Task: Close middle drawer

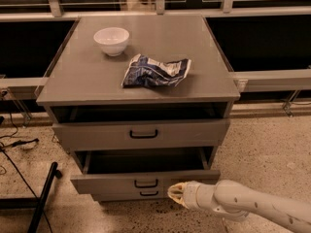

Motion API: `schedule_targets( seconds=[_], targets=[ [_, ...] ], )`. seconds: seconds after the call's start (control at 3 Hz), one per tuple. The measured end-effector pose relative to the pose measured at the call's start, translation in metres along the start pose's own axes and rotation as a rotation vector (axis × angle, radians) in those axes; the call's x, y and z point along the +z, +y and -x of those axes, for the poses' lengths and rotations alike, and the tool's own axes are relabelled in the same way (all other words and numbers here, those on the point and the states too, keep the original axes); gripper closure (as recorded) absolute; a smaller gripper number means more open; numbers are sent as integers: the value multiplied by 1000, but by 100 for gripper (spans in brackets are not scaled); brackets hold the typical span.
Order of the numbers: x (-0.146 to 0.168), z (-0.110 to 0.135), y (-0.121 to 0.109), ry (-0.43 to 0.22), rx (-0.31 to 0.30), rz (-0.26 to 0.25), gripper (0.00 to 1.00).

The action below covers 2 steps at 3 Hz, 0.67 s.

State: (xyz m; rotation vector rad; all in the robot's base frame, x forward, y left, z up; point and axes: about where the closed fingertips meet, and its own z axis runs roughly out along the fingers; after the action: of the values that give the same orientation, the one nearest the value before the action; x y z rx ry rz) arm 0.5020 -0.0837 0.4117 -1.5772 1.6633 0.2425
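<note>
The grey cabinet (141, 79) has three stacked drawers. The middle drawer (112, 183) stands partly pulled out, its deep grey box open to view and its small black loop handle (146, 183) on the flat front. My gripper (176, 194), on a white arm coming in from the lower right, is at the lower right part of that drawer's front, touching it or nearly so. Its fingers look shut, with nothing held. The top drawer (141, 135) sits slightly out. Only a strip of the bottom drawer (149, 193) shows below the middle one.
A white bowl (112, 41) and a crumpled blue and white chip bag (155, 71) lie on the cabinet top. A black pole (43, 198) and cables (14, 144) are on the floor at the left. A rail with windows runs behind the cabinet.
</note>
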Motion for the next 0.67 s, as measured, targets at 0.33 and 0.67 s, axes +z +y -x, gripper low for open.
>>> schedule_targets(
  seconds=[0.33, 0.67],
  targets=[
    [5, -4, -13, 13, -13, -24, 100],
    [11, -8, -28, 23, -25, -43, 100]
  ],
)
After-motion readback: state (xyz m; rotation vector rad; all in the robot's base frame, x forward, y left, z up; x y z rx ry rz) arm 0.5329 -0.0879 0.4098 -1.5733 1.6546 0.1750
